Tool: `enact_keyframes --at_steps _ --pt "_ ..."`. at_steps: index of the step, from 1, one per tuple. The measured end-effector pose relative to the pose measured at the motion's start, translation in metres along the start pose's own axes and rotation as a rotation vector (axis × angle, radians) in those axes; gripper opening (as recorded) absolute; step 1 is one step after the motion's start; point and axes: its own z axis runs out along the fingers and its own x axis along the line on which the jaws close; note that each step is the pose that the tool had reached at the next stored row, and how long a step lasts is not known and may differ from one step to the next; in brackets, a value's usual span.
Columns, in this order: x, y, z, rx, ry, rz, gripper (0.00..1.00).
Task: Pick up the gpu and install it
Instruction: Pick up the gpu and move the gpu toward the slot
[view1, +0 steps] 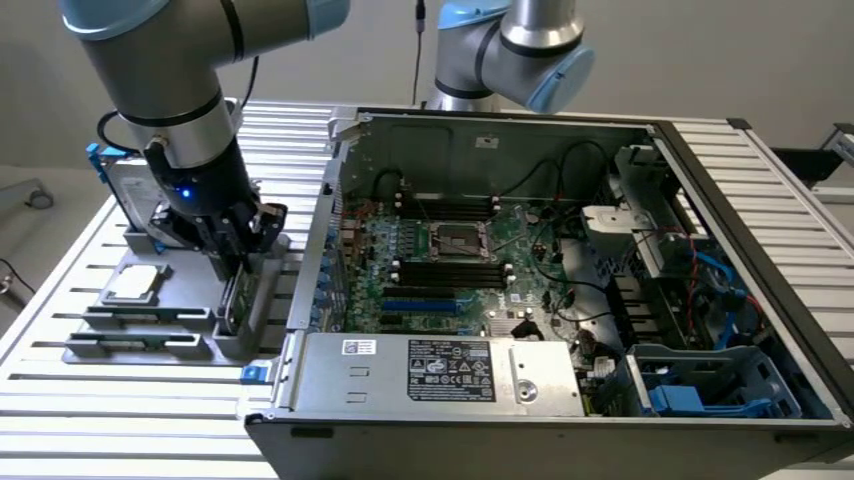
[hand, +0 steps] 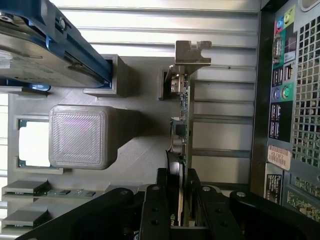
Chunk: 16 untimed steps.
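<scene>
The gpu (hand: 182, 115) is found standing on edge in a slot of the grey holder (hand: 145, 150) on the bench (view1: 134, 420), straddled by the hand (hand: 176, 181) from above. Its long axis runs along the hand's gap. The hand is clamped on it. The computer case (view1: 534, 440) is noted just beside the holder, on the exterior view's right; the hard drive (hand: 45, 50) stands apart.

gpu (hand: 184, 115) bracket bare metal; holder (hand: 145, 150) matt plastic
</scene>
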Motion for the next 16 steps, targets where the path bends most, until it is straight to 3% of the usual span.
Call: enact_keyframes --at_steps 10,16 --pt "0.0 0.0001 -0.0019 -0.0006 -0.0006 0.0 0.26" --pt "0.001 0.0017 -0.0265 -0.0015 -0.0001 0.0 0.26"
